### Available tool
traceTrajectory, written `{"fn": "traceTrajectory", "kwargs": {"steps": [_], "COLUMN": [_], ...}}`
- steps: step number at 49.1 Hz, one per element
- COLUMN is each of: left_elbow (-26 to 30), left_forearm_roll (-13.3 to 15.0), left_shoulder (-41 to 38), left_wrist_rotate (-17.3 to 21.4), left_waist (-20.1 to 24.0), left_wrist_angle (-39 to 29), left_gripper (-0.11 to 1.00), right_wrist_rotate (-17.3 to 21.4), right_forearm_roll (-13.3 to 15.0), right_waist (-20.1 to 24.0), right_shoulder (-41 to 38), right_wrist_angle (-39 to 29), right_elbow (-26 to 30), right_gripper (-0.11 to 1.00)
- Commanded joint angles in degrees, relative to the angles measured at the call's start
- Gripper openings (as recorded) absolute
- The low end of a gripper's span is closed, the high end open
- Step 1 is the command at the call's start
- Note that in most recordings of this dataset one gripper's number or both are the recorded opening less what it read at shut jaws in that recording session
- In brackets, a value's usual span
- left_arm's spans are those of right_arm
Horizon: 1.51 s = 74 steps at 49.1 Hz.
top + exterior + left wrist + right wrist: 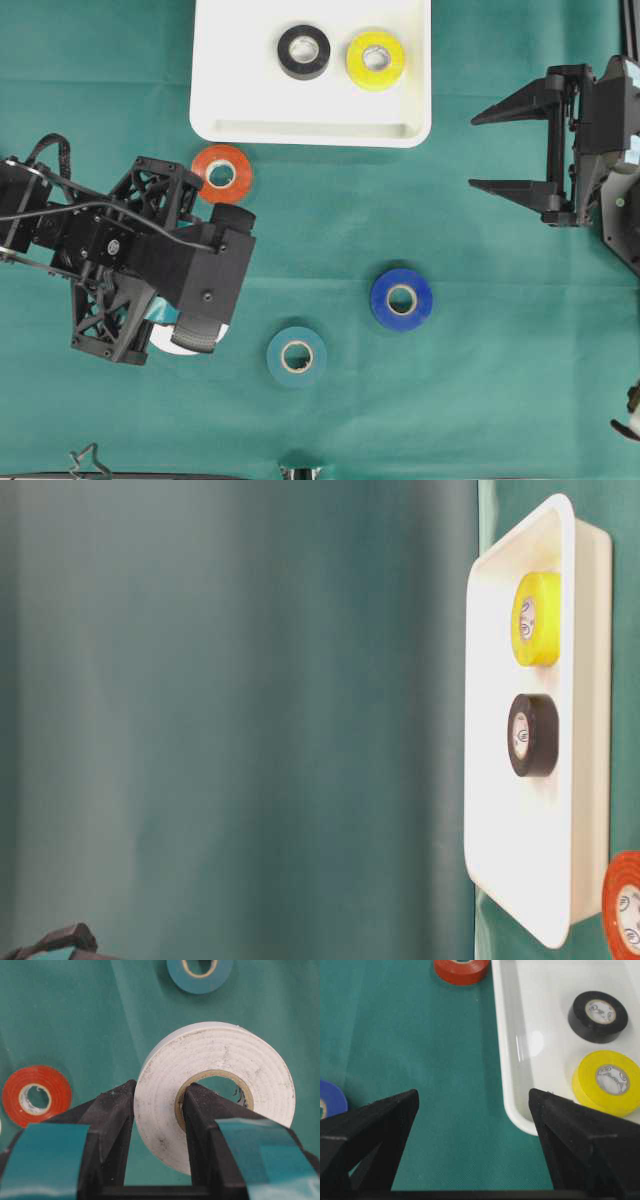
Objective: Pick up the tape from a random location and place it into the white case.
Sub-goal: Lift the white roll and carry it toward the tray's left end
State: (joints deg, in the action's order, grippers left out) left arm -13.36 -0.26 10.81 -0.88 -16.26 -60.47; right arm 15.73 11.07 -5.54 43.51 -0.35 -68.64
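Observation:
My left gripper (160, 1086) is shut on a white tape roll (215, 1060); one finger is inside its core and the other presses its outer face. The roll is held roughly flat above the green cloth. From overhead only a sliver of the white tape roll (172, 346) shows under the left gripper (195, 335), at the lower left. The white case (240, 60) lies at the top centre and holds a black roll (304, 51) and a yellow roll (376, 60). My right gripper (480, 150) stands open and empty, right of the case's corner (512, 1060).
An orange roll (222, 173) lies just below the case's front-left corner, close to the left arm. A teal roll (296, 356) and a blue roll (401, 298) lie flat on the cloth, lower centre.

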Motion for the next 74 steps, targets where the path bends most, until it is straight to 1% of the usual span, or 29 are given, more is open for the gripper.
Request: {"fn": "traceTrajectory", "kwargs": {"steps": [1,10,18,32,45,58,61,69,74], "left_elbow": [1.3,1.3,1.1,-0.2,-0.3,-0.4,-0.4,0.3,0.6], "left_forearm_roll": [0.1,-0.2,-0.4,-0.4,-0.4,-0.4,-0.4,-0.4,-0.4], "left_shoulder": [1.6,1.5,1.3,1.1,1.0,0.2,-0.4,-1.9,-2.8], "left_wrist_rotate": [0.0,0.0,0.2,0.5,0.8,1.0,1.2,3.6,3.8], "left_waist": [-0.3,0.2,2.3,10.4,18.4,27.4,29.4,33.4,35.8], "left_wrist_angle": [0.2,0.3,0.3,0.7,3.3,6.1,6.3,7.0,8.1], "left_gripper": [0.23,0.23,0.23,0.23,0.23,0.23,0.23,0.23,0.23], "right_wrist_rotate": [-0.1,-0.1,-0.2,-0.4,-0.4,-0.6,-0.6,-0.6,-0.6], "right_forearm_roll": [0.0,0.0,0.1,0.1,0.4,0.9,1.1,1.3,1.4], "right_waist": [-0.1,0.0,0.0,-0.1,-0.1,-0.1,-0.1,-0.1,-0.1], "right_shoulder": [-0.1,-0.1,-0.1,-0.1,-0.1,-0.1,-0.1,-0.1,-0.1], "right_wrist_angle": [0.3,0.3,0.3,0.3,0.3,0.3,0.3,0.2,0.2], "right_elbow": [1.4,1.4,1.4,1.3,1.2,1.3,1.3,1.3,1.2], "right_gripper": [0.91,0.91,0.91,0.91,0.91,0.91,0.91,0.9,0.89]}}
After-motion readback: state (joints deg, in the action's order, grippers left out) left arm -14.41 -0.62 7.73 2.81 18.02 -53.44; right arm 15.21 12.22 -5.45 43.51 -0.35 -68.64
